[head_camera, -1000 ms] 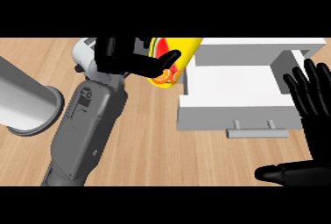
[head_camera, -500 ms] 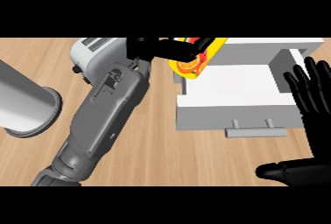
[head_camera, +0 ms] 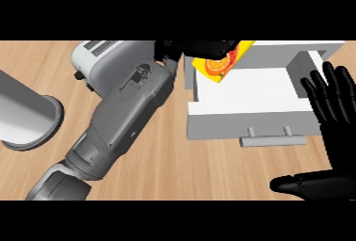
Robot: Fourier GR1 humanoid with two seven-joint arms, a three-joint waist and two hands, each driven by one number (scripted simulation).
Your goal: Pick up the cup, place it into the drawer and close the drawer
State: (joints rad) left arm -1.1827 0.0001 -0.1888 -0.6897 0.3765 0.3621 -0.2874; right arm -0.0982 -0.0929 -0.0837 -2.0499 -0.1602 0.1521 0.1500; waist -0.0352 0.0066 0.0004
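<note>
The cup (head_camera: pixel 221 63), yellow with an orange-slice picture on its side and no readable writing, is tilted over the back left corner of the open white drawer (head_camera: pixel 250 94), held at the view's upper edge. The left hand (head_camera: pixel 201 48) has its black fingers curled round the cup's upper part, hiding much of it. The drawer's front panel carries a grey handle (head_camera: pixel 272 140) facing the robot. The grey left forearm (head_camera: pixel 122 113) runs diagonally across the wooden counter (head_camera: pixel 173 164), passing over a white toaster (head_camera: pixel 104 59). A grey cylinder (head_camera: pixel 24 117) lies at the left. The right hand (head_camera: pixel 334 101) rests open at the right edge, fingers straight and spread, beside the drawer.
</note>
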